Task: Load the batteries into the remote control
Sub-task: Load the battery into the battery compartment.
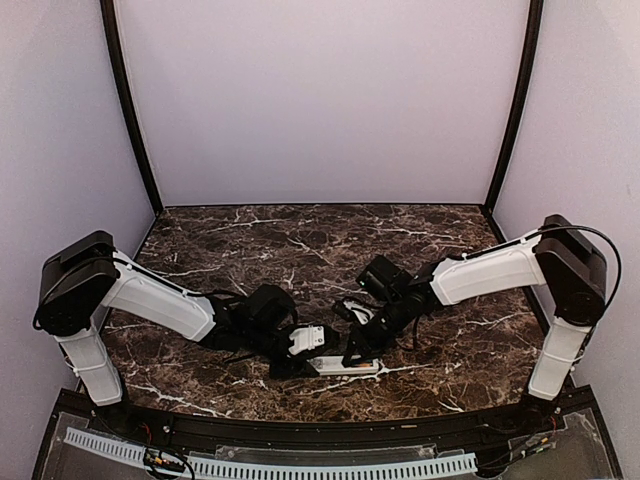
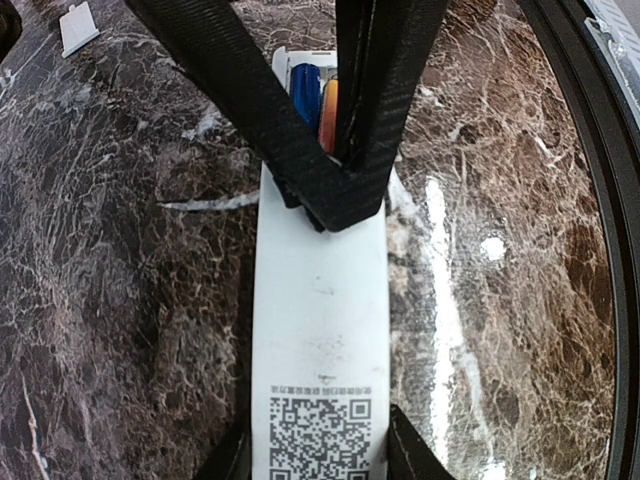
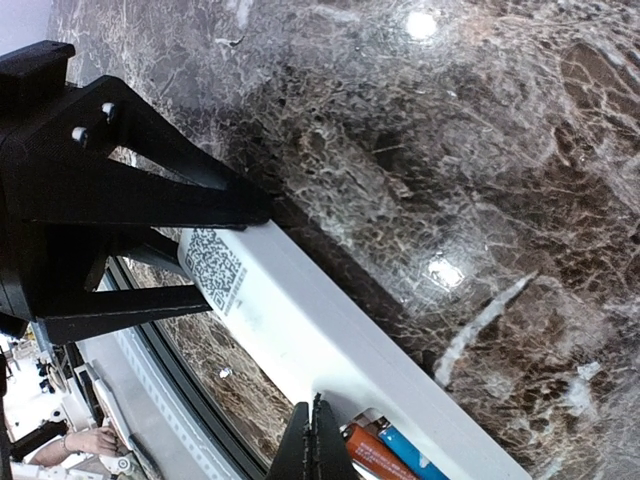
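The remote control [image 2: 320, 330] lies back-up on the marble, its code sticker [image 2: 320, 435] toward my left wrist. My left gripper [image 2: 318, 458] is shut on its sides at the sticker end. At the far end, the open compartment holds the blue battery [image 2: 305, 90] and the orange battery [image 2: 328, 112] side by side. In the right wrist view the orange battery [image 3: 375, 455] and the blue battery [image 3: 412, 462] sit in the remote control [image 3: 300, 320]. My right gripper [image 3: 316, 432] is shut and empty, its tip on the remote just beside the compartment. From above, the remote control [image 1: 345, 366] lies between the left gripper [image 1: 300, 343] and the right gripper [image 1: 358, 352].
A small flat pale-grey cover [image 2: 78, 28] lies on the marble beyond and left of the remote. The table's dark front rim [image 2: 600, 200] runs close along the remote's right side. A white slotted strip [image 1: 300, 466] runs below the table edge.
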{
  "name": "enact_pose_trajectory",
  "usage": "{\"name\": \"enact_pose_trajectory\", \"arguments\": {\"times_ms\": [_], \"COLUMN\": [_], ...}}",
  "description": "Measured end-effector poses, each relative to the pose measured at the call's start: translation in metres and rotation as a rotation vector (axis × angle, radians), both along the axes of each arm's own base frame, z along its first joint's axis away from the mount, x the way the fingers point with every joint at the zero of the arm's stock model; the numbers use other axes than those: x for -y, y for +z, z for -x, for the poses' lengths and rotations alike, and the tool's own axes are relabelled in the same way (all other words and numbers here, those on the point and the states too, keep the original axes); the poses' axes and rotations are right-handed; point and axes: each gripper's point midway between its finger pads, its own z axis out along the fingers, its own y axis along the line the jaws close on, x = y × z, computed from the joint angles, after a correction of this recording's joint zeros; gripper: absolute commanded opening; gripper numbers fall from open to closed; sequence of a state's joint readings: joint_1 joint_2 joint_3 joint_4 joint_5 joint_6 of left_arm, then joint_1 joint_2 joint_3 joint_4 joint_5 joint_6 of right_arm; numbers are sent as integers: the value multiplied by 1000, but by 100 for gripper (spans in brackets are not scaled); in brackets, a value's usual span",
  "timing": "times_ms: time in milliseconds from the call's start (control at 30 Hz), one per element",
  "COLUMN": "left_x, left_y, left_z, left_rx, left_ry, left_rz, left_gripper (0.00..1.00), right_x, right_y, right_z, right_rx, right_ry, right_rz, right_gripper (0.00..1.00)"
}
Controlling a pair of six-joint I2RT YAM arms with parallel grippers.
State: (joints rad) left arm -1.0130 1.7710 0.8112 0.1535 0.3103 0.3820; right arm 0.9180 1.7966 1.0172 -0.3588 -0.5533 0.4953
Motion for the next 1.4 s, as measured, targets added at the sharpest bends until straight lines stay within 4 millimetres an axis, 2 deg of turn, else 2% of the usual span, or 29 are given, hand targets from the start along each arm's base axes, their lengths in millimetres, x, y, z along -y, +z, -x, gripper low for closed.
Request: {"name": "enact_pose_trajectory", "arguments": {"times_ms": [833, 1400], "left_x": [0, -1], "left_y": [0, 0], "left_z": [-1, -1], "left_rx": [7, 12], "left_ry": [-3, -10], "left_rz": [-6, -10], "left_gripper": [0, 0], "right_x": [13, 28], "right_y": [-4, -6], "right_z": [4, -7], "right_rx": [-40, -59], "right_ry": [-1, -42], "right_rz": [-35, -46], "right_gripper": [0, 0]}}
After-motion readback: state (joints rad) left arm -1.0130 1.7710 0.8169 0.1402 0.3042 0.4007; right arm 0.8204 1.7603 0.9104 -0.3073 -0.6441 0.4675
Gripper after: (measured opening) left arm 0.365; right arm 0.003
